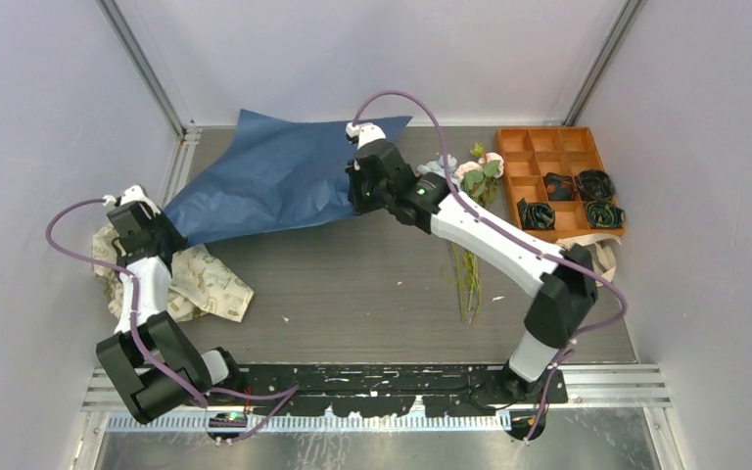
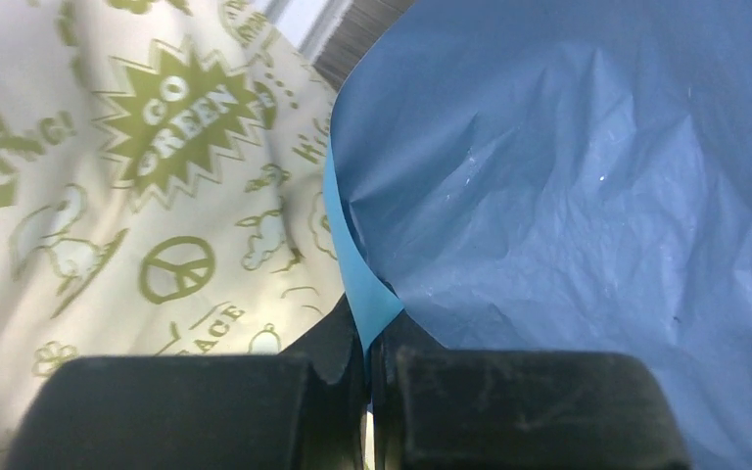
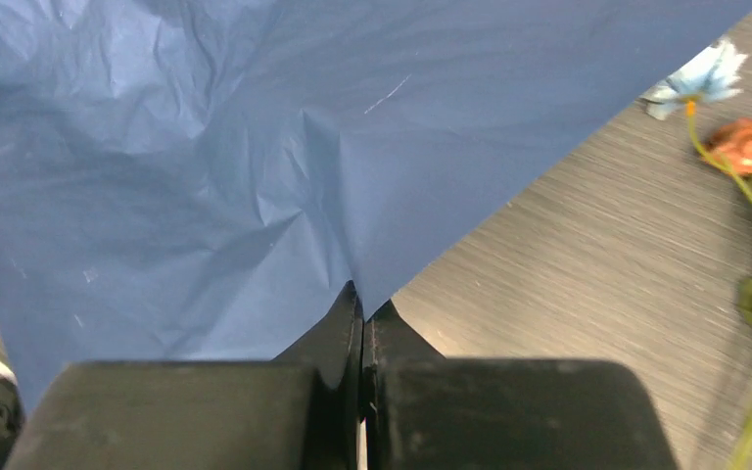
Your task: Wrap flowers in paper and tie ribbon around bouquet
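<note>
Paper (image 1: 264,181) pinched by both: left tool (image 2: 367,354) at its 9 o'clock edge, right tool (image 3: 362,335) at 3 o'clock; flowers (image 1: 470,211) lie beyond.

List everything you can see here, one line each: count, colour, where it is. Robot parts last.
thin paper sheet: one, dark blue with a lighter blue underside, table's far left.
artificial flower stems: a few, blue, pink-white and orange blooms, green stalks, right of centre.
crumpled printed cloth: one, cream with green print, near left.
plastic compartment tray: one, orange, far right.
small coils: four, dark, tray's nearer compartments.
left gripper: black, shut on the paper's corner.
right gripper: black, shut on the paper's edge.
</note>
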Tool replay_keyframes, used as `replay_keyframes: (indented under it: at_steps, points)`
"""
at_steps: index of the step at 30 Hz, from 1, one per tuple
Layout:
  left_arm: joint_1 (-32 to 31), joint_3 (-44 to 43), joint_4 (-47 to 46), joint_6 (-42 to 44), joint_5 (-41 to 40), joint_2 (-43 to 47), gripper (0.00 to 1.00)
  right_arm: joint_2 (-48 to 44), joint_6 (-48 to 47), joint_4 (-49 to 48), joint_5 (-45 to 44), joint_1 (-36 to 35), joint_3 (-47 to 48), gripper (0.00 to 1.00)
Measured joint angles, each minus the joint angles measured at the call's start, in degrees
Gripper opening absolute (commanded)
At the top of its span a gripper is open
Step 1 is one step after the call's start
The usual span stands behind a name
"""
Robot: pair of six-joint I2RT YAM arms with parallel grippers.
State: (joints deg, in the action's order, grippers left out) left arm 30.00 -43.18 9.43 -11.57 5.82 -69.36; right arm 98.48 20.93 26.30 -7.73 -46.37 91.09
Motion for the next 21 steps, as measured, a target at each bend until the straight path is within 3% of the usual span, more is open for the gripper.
replay_keyframes:
  at_steps: [5, 12, 14, 18, 21]
  points:
    - [-3.0, 0.6, -0.2, 1.9, 3.3, -0.3, 0.0, -11.0, -3.6, 3.4, -4.4, -2.8, -7.4, 0.01]
    - [-13.9, 0.6, -0.6, 5.1, 6.4, -5.8, 0.0, -27.7, 6.7, 5.0, -5.0, -3.3, -32.5, 0.02]
    - [-15.0, 0.5, -0.4, 5.2, 6.8, -8.1, 0.0, -28.2, 10.1, 4.7, -3.9, -3.3, -37.1, 0.08]
    - [-15.2, -0.6, 0.9, 5.9, 4.5, -12.5, 0.01, -25.6, 17.2, 2.3, 0.2, -3.3, -42.6, 0.38]
    - [-14.8, -1.8, 0.5, 6.8, 2.7, -15.4, 0.01, -24.9, 20.2, 3.4, 1.4, -3.3, -44.2, 0.45]
